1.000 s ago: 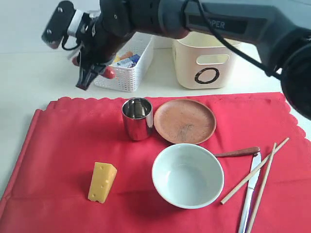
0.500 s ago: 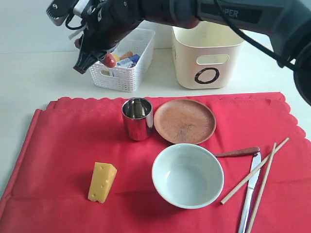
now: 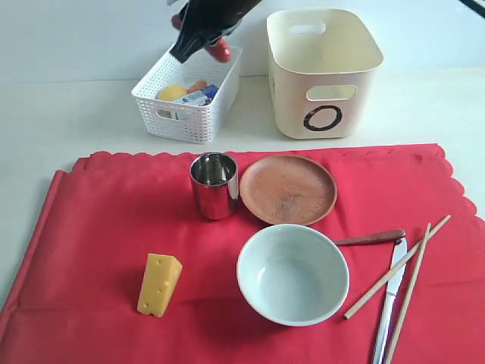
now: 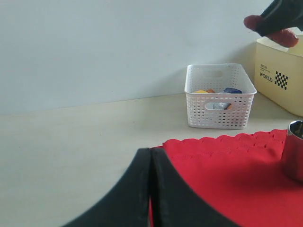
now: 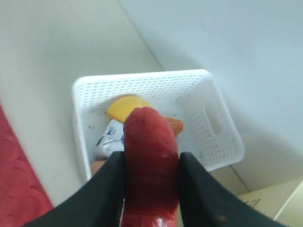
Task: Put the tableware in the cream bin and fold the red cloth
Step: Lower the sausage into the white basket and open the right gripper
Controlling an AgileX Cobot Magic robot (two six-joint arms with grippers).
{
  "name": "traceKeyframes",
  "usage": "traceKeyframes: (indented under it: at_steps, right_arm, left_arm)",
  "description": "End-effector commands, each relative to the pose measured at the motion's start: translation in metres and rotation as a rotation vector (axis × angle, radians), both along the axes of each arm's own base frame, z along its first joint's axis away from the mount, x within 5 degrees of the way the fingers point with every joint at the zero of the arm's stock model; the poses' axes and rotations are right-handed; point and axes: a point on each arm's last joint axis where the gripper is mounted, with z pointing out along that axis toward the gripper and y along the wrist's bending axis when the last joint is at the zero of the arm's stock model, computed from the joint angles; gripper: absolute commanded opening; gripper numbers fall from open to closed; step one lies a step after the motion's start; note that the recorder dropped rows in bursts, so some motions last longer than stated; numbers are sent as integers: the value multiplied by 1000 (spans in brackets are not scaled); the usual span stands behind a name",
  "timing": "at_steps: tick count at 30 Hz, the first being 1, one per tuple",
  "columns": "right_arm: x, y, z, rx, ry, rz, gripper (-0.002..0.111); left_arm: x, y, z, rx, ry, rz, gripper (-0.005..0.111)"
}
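Tableware all out on the cloth (image 3: 98, 227), none in the bin (image 3: 324, 72) yet: cup (image 3: 214, 184) upright and just beside the plate (image 3: 288, 189), bowl (image 3: 293, 274) in front of them, spoon (image 3: 371, 238) with its handle away from the bowl, knife (image 3: 389, 299) and chopsticks (image 3: 398, 265) crossing at the right. Bin behind the cloth, on the bare table, next to the white basket (image 3: 186, 114).

Right claw (image 5: 151, 198) partly closed, clamped on both sides of a red sausage-like piece (image 5: 149, 142), raised above the basket. Probably held there for dropping in with the other food, so as to clear the cloth of non-tableware before folding. Cheese (image 3: 159, 284) lying flat on the cloth, likely next for the same reason. Left claw (image 4: 150, 189) low at the cloth's left edge, fingers pressed together on nothing, seemingly parked out of the way.

Hard to name the red piece for certain: smooth, rounded, no detail. Basket contents only partly readable: something yellow, something orange, blue-and-white packets. Right arm almost wholly cut off at the top of the exterior view. Floor of the bin hidden behind its front wall. Knife tip, chopstick ends and the cloth's front edge out of frame. Left claw absent from the exterior view.
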Motion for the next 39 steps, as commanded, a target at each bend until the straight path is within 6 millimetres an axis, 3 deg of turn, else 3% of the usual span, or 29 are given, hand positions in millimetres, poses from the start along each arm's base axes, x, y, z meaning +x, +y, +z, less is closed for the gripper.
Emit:
traceKeyframes:
  at_steps: [1, 4, 9, 17, 20, 25, 30, 35, 39]
  right_arm:
    - [14, 0, 1, 189, -72, 53, 0]
    - [18, 10, -10, 220, -127, 153, 0]
    - [30, 14, -33, 248, -159, 126, 0]
    - [36, 12, -40, 250, -181, 77, 1]
    - [36, 12, -40, 251, -190, 67, 11]
    - [39, 10, -41, 252, -217, 30, 42]
    - [43, 7, -42, 266, -240, -20, 57]
    - [40, 10, -41, 344, -165, -43, 60]
    - [29, -10, -14, 252, -93, 35, 60]
  left_arm:
    - [0, 0, -1, -3, -4, 5, 1]
    - [0, 0, -1, -3, -4, 5, 1]
    - [0, 0, -1, -3, -4, 5, 1]
    - [0, 0, -1, -5, -4, 5, 1]
    - [0, 0, -1, -4, -4, 5, 1]
    - [0, 0, -1, -4, -4, 5, 1]
    - [0, 0, -1, -4, -4, 5, 1]
    - [0, 0, -1, -4, -4, 5, 1]
    - [0, 0, -1, -4, -4, 5, 1]
